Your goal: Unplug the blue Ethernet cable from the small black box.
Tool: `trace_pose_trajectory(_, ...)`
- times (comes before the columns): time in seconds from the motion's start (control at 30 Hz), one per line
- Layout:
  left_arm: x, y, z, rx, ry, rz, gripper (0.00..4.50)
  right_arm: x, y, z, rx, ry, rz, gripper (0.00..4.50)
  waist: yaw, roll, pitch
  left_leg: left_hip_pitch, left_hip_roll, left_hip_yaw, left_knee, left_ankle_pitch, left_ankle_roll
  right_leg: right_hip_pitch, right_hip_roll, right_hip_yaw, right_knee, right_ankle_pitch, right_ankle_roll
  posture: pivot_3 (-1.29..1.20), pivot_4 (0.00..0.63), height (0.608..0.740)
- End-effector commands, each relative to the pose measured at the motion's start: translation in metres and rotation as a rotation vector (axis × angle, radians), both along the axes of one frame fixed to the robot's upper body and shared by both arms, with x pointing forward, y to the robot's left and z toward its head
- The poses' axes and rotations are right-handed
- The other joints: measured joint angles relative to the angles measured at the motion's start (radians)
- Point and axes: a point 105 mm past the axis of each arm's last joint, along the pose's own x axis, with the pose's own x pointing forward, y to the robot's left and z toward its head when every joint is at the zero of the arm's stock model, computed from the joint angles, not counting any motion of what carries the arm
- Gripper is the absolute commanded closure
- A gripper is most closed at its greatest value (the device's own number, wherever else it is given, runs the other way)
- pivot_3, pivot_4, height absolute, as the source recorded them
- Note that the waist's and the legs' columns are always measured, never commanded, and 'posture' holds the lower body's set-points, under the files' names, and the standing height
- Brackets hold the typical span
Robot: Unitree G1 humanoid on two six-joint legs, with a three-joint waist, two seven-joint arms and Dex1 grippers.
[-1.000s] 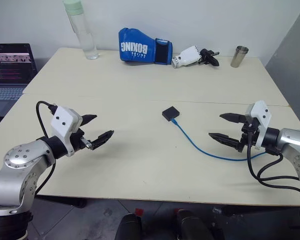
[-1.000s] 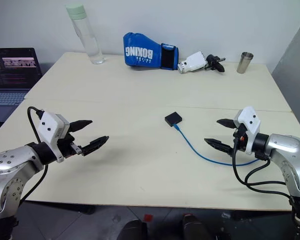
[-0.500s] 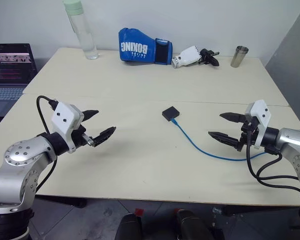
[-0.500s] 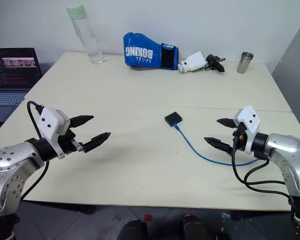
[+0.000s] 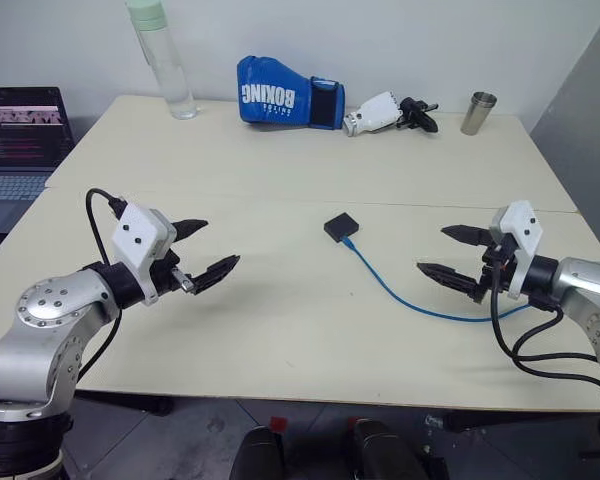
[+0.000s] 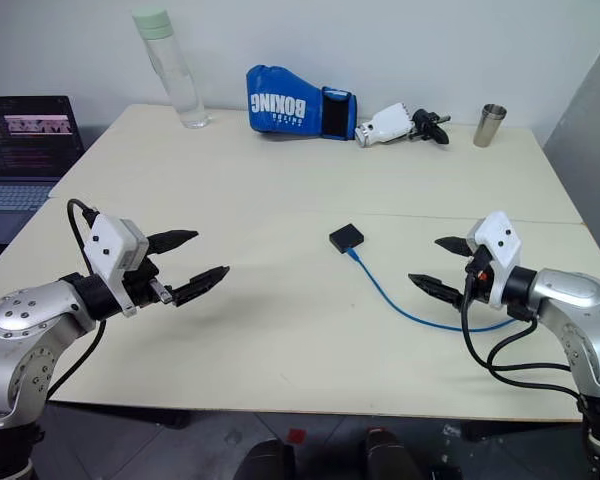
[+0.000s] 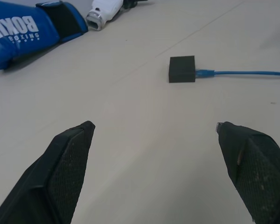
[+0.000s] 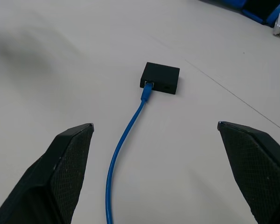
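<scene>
**Cable still plugged in, both jaws wide and empty**

The small black box (image 5: 341, 226) lies flat near the middle of the surface (image 5: 280, 170), with the blue Ethernet cable (image 5: 400, 297) seated in its port on the side facing the robot's right arm. From the box the cable runs off toward 4 o'clock, curves along the surface and ends under the right gripper (image 5: 448, 253).

The right gripper hovers above the surface at about 4 o'clock from the box, well apart from it and pointing back toward it. Its jaws stand wide open and hold nothing; neither finger touches the cable or the box. In the right wrist view, the box and the plug sit between the two spread fingers (image 8: 60, 172), farther ahead.

The left gripper (image 5: 206, 247) hovers at about 8 o'clock from the box, also well apart and aimed toward it. Its jaws are spread fully, empty, touching nothing.

Along the far edge of the surface, around 12 o'clock from the box, lie a blue boxing glove (image 5: 285, 93), a spare white-and-black gripper (image 5: 388, 112) just beside it, a metal cup (image 5: 479, 112) toward 1 o'clock and a clear bottle (image 5: 164, 62) toward 11 o'clock. A laptop (image 5: 18, 140) sits beyond the left edge.
</scene>
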Motion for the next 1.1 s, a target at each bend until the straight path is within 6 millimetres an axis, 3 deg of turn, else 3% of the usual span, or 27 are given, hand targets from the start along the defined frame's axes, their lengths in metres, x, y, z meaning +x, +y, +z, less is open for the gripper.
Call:
trace_pose_trajectory(0.03, -0.009, -0.014, 0.012, -0.023, -0.032, -0.115, 0.03, 0.011, 0.022, -0.007, -0.056, -0.003, -0.048, 0.00, -0.003, 0.000, 0.000, 0.000, 0.000, 0.000, 0.000, 0.000, 0.000, 0.000, 0.000, 0.000, 0.000, 0.000, 0.000, 0.00, 0.150, 0.740)
trace_pose_trajectory(0.4, -0.014, -0.040, -0.001, -0.007, 0.024, -0.245, 0.03, 0.052, 0.083, -0.053, 0.088, 0.030, -0.116, 0.00, 0.000, 0.000, 0.000, -0.002, 0.000, 0.001, 0.000, 0.000, 0.000, -0.002, 0.000, 0.000, 0.000, 0.000, 0.000, 0.00, 0.150, 0.740)
trace_pose_trajectory(0.73, -0.014, -0.049, -0.001, -0.019, 0.031, -0.289, 0.03, 0.087, 0.105, -0.072, 0.136, 0.031, -0.132, 0.00, -0.003, 0.000, 0.000, -0.001, 0.001, 0.002, 0.000, 0.000, 0.000, -0.002, 0.001, 0.000, 0.001, 0.000, 0.000, 0.00, 0.150, 0.740)
trace_pose_trajectory(0.93, -0.015, -0.053, -0.003, -0.009, 0.036, -0.308, 0.03, 0.094, 0.111, -0.083, 0.143, 0.069, -0.117, 0.00, -0.004, 0.000, 0.000, -0.001, 0.001, 0.001, 0.000, 0.000, 0.000, -0.003, 0.001, 0.000, 0.001, 0.000, 0.000, 0.00, 0.150, 0.740)
trace_pose_trajectory(1.1, -0.014, -0.053, -0.004, -0.010, 0.036, -0.310, 0.00, 0.096, 0.110, -0.084, 0.140, 0.072, -0.119, 1.03, -0.004, 0.000, 0.000, -0.001, 0.001, 0.001, 0.000, 0.000, 0.000, -0.003, 0.000, 0.000, 0.001, 0.000, 0.000, 0.00, 0.150, 0.740)
